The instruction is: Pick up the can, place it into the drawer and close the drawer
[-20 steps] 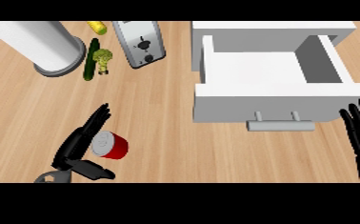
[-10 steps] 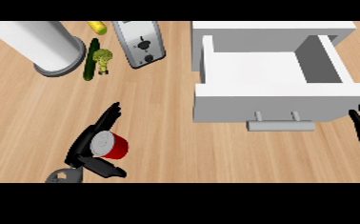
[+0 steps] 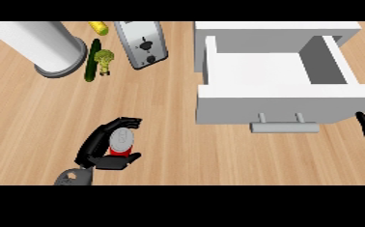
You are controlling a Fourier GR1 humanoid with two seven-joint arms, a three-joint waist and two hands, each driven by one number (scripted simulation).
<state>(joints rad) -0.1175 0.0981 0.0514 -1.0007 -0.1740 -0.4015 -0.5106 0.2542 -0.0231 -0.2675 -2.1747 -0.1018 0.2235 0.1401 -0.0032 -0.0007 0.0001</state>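
Observation:
The red can [image 3: 122, 144] with a silver top stands on the wooden counter at the lower left. My left hand [image 3: 101, 146] is shut on it, fingers curled over its far side and thumb against its near side. The white drawer [image 3: 274, 92] is pulled open at the right, its inside bare, with a grey handle [image 3: 284, 126] on its front. Only a sliver of my right hand [image 3: 360, 123] shows at the right edge, beside the drawer front.
At the back left stand a large silver cylinder [image 3: 46, 47], a cucumber [image 3: 92, 60], a broccoli floret [image 3: 105, 60], a yellow item [image 3: 99, 27] and a toaster [image 3: 142, 44]. Bare wood lies between the can and the drawer.
My left hand's fingers went from straight beside the can to curled round it. My right hand has slid further out of view at the right edge.

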